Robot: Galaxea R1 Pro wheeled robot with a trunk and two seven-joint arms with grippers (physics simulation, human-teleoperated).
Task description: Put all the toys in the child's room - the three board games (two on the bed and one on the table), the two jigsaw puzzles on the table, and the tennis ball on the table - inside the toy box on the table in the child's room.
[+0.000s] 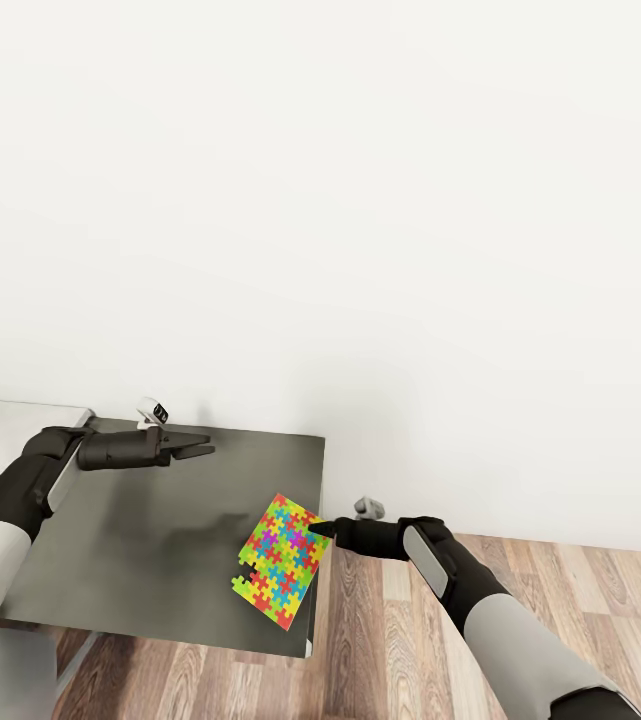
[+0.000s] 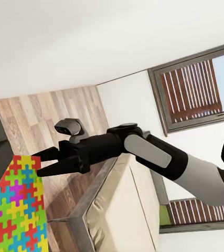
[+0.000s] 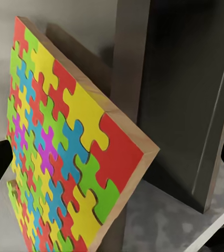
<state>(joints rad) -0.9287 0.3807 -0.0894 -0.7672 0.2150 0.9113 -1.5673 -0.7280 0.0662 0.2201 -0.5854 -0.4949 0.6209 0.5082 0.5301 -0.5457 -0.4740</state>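
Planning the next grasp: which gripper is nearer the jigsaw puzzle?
Right. The right gripper is at the jigsaw puzzle near the table's edge; the left gripper hovers over the table's far side, well away.

Table [image 1: 110, 560]: dark grey and matte, sitting pushed up against the wall, its far edge meeting the white.
Table rim: a paler strip is running down the side nearest the bare floor, catching the light.
Table leg [image 1: 72, 655]: a grey leg is slanting down under the near corner.
Shadows: soft dark smudges are lying across the middle of the tabletop.
Wall [image 1: 360, 200]: plain white, taking up most of what I'm seeing from the head view.
Floor [image 1: 400, 640]: warm wood planks are stretching away beside the table.
Window [image 2: 195, 84]: grey-framed, with brown slats showing behind the glass and a patch of pale blue sky peeking in at one corner.
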